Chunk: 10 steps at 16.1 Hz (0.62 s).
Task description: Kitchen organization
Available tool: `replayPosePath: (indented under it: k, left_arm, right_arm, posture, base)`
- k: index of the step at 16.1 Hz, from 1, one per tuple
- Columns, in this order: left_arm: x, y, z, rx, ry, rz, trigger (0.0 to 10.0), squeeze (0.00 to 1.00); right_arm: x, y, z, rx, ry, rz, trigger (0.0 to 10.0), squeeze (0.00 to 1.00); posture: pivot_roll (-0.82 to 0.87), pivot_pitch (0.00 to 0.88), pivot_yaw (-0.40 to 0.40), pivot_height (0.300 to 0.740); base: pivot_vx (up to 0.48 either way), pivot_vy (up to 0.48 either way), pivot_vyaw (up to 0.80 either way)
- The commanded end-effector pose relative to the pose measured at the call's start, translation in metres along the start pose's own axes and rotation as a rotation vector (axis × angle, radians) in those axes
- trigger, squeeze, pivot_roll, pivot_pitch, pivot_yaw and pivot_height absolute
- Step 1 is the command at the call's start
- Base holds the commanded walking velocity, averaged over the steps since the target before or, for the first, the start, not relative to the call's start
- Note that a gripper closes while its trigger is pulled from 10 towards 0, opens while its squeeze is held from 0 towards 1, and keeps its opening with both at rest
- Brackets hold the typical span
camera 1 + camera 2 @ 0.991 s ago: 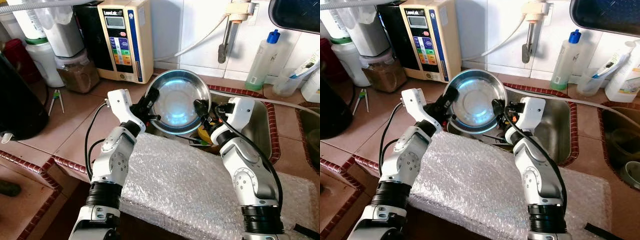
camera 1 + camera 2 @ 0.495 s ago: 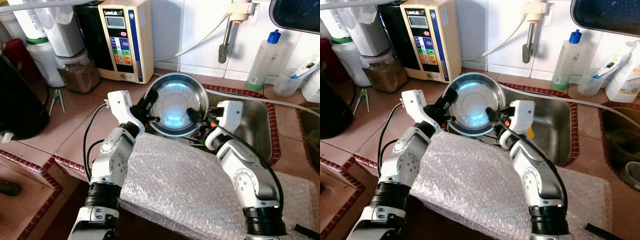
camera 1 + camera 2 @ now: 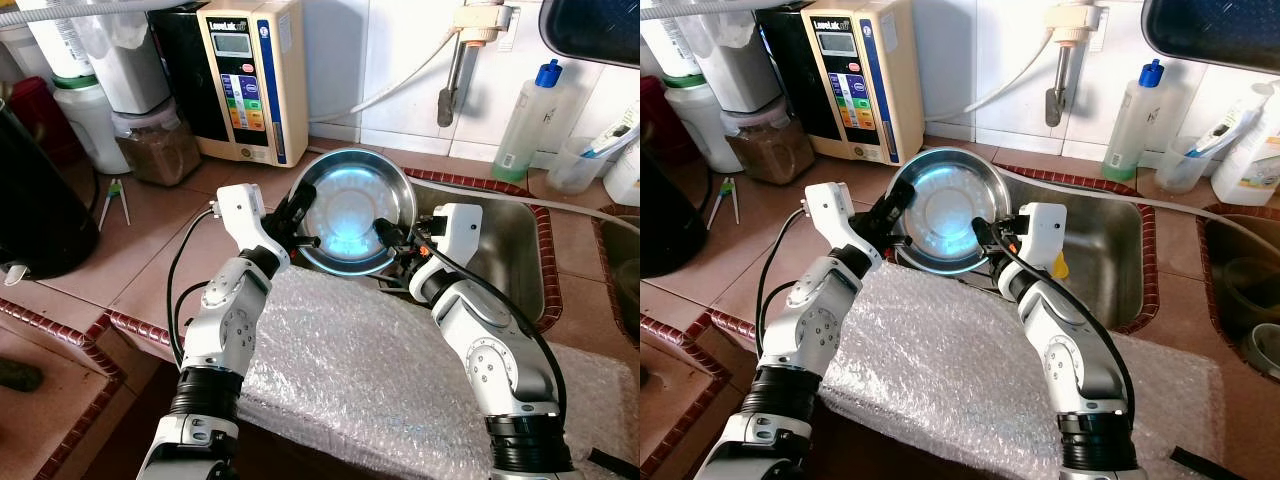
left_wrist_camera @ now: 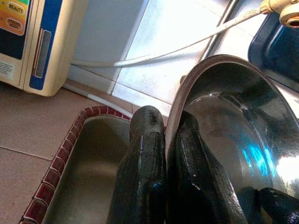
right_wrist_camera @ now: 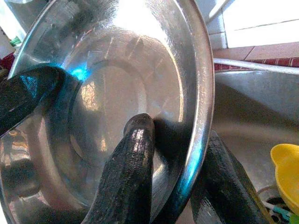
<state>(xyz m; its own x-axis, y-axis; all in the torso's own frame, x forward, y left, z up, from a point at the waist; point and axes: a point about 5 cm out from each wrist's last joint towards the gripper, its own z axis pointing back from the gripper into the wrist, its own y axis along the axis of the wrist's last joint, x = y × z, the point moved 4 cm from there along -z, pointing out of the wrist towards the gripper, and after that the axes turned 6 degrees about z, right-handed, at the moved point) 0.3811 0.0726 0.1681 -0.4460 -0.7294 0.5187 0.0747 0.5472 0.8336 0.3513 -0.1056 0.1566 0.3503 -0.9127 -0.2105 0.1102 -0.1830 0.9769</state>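
Lower now than a second ago, the round stainless-steel bowl (image 3: 350,210) has come down from its raised tilt and the right arm has drawn in toward the left, so the bowl hangs just above the near-left corner of the steel sink (image 3: 515,250), beside the edge of the clear bubble-wrap sheet (image 3: 370,370) spread over the counter. Both grippers carry it: the left gripper (image 4: 163,154) pinches the rim with one finger outside and one inside, and the right gripper (image 5: 177,186) clamps the opposite rim the same way. A yellow plastic piece (image 5: 285,170) lies in the sink below. My worry is the thin, slick rim: if the arms move unevenly or twist apart, it could slide out of one pinch and swing or drop into the sink, or catch on the tiled red counter edge (image 3: 545,255).
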Motion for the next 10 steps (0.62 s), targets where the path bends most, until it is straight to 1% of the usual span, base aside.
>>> replayPosePath:
  k: [1,4,6,7,8,10]
  left_arm:
    - [0.0024,0.0279,-0.0025,0.096,-0.018,-0.06,0.0,0.0]
    - [0.0021,0.027,-0.002,0.091,-0.01,-0.106,0.0,0.0]
    - [0.0001,0.0253,-0.0022,0.084,0.006,-0.113,0.0,0.0]
    - [0.0,0.0247,-0.0018,0.081,0.006,-0.109,3.7,0.85]
    - [-0.0009,0.023,-0.0012,0.072,0.008,-0.125,10.0,1.0]
    - [0.0003,0.0205,-0.0004,0.062,-0.006,-0.139,10.0,1.0]
  right_arm:
    - [0.0177,-0.0226,0.005,-0.103,-0.082,0.015,0.0,0.0]
    - [0.0212,-0.0224,0.005,-0.1,-0.109,0.016,0.0,0.0]
    - [0.0227,-0.0225,0.005,-0.098,-0.116,0.015,0.0,0.0]
    - [0.0225,-0.0225,0.0052,-0.095,-0.117,0.011,0.0,0.0]
    - [0.0224,-0.0226,0.0051,-0.092,-0.118,0.0,0.0,0.0]
    - [0.0225,-0.0222,0.0052,-0.086,-0.122,-0.008,0.0,0.0]
  posture:
    - [-0.15,0.0,0.087,0.74]
    - [-0.15,0.0,0.089,0.74]
    - [-0.15,0.0,0.089,0.74]
    - [-0.14,0.0,0.088,0.74]
    - [-0.14,0.0,0.088,0.74]
    - [-0.14,0.0,0.088,0.74]
  base:
    - [0.0,0.0,0.0]
    - [0.0,0.0,0.0]
    - [0.0,0.0,0.0]
    - [0.0,0.0,0.0]
    - [0.0,0.0,0.0]
    - [0.0,0.0,0.0]
